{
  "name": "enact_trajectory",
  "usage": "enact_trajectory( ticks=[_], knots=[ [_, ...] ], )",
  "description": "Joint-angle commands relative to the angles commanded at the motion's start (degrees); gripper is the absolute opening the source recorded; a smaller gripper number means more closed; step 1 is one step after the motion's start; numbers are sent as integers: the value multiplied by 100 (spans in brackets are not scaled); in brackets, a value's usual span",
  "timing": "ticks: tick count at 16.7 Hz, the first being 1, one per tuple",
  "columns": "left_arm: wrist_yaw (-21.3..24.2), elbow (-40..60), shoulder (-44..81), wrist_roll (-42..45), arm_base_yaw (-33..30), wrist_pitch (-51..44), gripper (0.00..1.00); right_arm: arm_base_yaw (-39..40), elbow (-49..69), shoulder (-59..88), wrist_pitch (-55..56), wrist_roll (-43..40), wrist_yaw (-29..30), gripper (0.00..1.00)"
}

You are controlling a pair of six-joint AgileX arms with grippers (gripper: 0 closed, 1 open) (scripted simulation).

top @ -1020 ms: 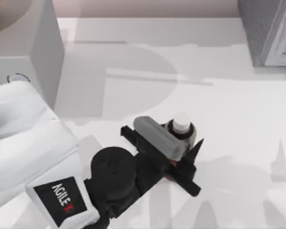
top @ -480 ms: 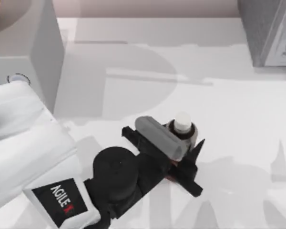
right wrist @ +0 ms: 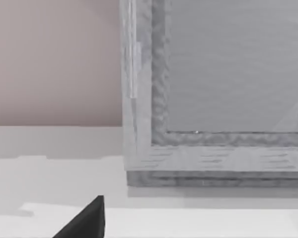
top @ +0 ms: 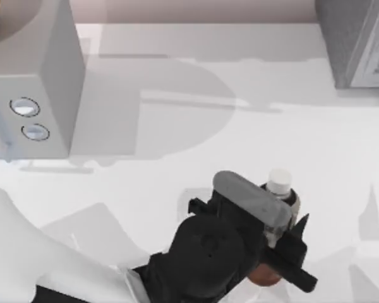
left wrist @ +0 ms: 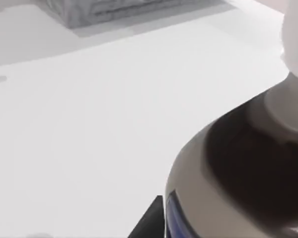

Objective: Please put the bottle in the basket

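The left gripper (top: 279,243), black and two-fingered, has its jaws closed around the small upright bottle (top: 279,189) with a white cap, black neck band, silver-grey label and reddish-brown lower body; the bottle stands between the fingers, its cap rising just past the grey camera housing (top: 252,199) on the wrist and its brown base peeking out below the jaws. In the left wrist view the bottle (left wrist: 248,168) sits hard against the lens, its dark neck band and pale cap close in front of the jaws. Beyond the jaws lies the white tabletop (top: 177,151). Well apart from the jaws, toward the table's left, stands a light grey box with two round dials (top: 31,76); toward the far right corner stands a grey textured box (top: 354,44). The right wrist view faces that grey textured box (right wrist: 213,89), with one black fingertip (right wrist: 87,220) of the right gripper at the edge; I cannot tell how its jaws stand.
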Motion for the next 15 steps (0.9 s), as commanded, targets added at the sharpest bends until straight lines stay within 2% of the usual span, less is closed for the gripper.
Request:
enact_trajectory(
  ticks=[5, 15],
  knots=[
    [-1291, 192, -1505, -1445, -1358, -3113, 0, 0, 0, 0, 0, 0, 0, 100],
    [-4217, 569, -4752, -4686, -4519, -10140, 0, 0, 0, 0, 0, 0, 0, 100]
  ],
)
